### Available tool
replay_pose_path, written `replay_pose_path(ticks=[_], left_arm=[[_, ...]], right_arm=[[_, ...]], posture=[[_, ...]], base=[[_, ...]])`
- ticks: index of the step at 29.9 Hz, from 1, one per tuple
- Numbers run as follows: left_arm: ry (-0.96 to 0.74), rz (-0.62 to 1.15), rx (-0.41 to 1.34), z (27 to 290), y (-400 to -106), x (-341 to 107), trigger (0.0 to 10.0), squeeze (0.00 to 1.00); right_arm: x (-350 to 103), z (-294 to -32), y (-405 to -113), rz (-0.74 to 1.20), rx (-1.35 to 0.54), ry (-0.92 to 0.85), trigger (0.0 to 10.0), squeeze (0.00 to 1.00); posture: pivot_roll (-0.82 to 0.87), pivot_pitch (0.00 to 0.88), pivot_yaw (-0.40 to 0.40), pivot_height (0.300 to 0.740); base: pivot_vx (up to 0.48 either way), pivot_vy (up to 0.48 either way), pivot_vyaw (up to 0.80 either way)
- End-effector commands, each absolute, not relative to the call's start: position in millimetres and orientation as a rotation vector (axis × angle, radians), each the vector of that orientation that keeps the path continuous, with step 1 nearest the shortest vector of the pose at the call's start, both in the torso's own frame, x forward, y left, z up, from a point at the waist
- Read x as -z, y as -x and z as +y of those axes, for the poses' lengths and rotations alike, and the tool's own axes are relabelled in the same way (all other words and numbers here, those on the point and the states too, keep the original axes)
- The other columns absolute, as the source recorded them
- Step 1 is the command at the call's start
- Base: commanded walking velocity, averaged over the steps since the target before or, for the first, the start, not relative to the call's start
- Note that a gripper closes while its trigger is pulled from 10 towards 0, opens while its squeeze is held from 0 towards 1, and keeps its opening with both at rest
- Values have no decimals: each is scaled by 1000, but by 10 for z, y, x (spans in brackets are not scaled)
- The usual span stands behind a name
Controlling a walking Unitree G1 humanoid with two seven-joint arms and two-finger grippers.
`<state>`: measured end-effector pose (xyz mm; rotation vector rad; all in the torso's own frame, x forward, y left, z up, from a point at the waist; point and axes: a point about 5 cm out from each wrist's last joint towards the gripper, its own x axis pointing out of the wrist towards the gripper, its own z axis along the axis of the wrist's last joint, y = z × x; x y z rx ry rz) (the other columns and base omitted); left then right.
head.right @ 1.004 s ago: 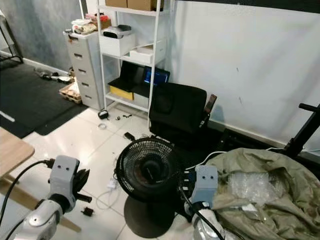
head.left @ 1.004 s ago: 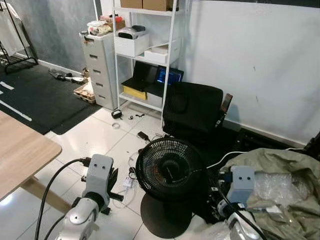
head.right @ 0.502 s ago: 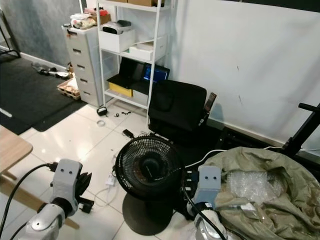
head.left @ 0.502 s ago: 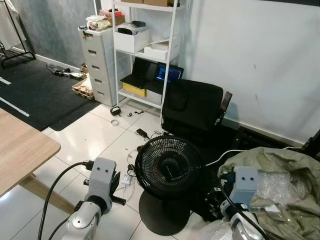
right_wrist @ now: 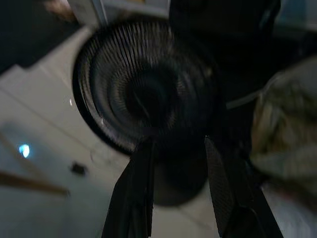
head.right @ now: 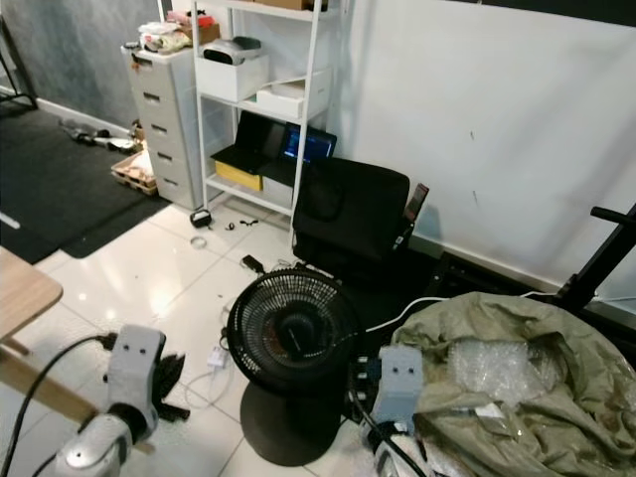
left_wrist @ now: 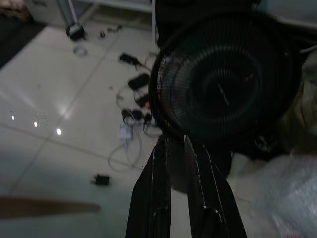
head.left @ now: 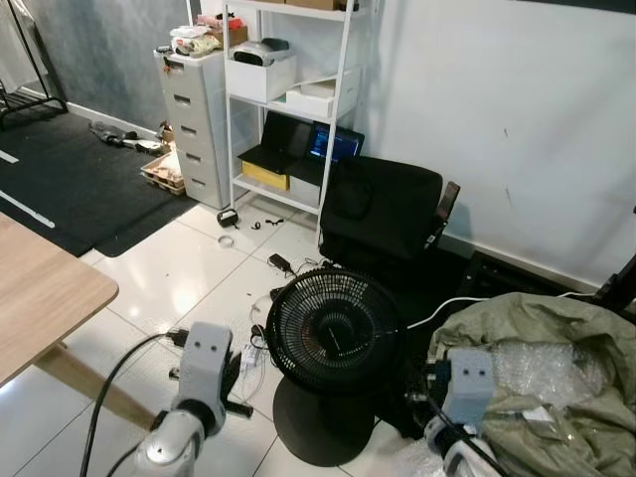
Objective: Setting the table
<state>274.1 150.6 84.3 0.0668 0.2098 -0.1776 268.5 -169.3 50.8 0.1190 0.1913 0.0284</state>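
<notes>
The light wooden table (head.left: pixel 40 298) stands at the robot's left, its corner over the white tiled floor (head.left: pixel 169 273). The left hand (left_wrist: pixel 174 141), fingers pressed nearly together, and the right hand (right_wrist: pixel 177 144), fingers spread with nothing between them, hang low before a round black floor fan (head.left: pixel 333 338). Right of it lies an olive tarp with bubble wrap (head.left: pixel 556 368); behind it, a black bag (head.left: pixel 383 214) and a white shelf rack (head.left: pixel 288 99).

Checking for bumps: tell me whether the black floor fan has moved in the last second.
No. The fan keeps its place in front of the black chair; only the camera has shifted.
</notes>
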Motion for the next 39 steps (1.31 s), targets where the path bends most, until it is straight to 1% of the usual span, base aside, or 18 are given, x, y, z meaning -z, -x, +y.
replay_pose_path(ticks=[1,6,16,26,39], left_arm=[[-70,238,161,1554,-2701,-758,10000,0],[-85,257,137,1626,-2657,-706,10000,0],[-93,253,133,1628,-2679,-702,10000,0],[-103,233,117,1644,-2694,-713,10000,0],[-88,223,116,1630,-2700,-726,10000,0]], right_arm=[[-424,-1764,-2634,222,-4,-122,10000,0],[-388,-1830,-2610,234,30,-147,10000,0],[-440,-1736,-2659,196,-2,-168,10000,0],[-432,-1719,-2677,194,-8,-162,10000,0],[-420,-1709,-2681,193,-17,-148,10000,0]], posture=[[64,55,34,740],[65,59,34,740],[69,41,37,740],[70,27,40,740],[69,27,40,740]], base=[[0,0,0],[0,0,0],[0,0,0],[0,0,0],[-387,0,0]])
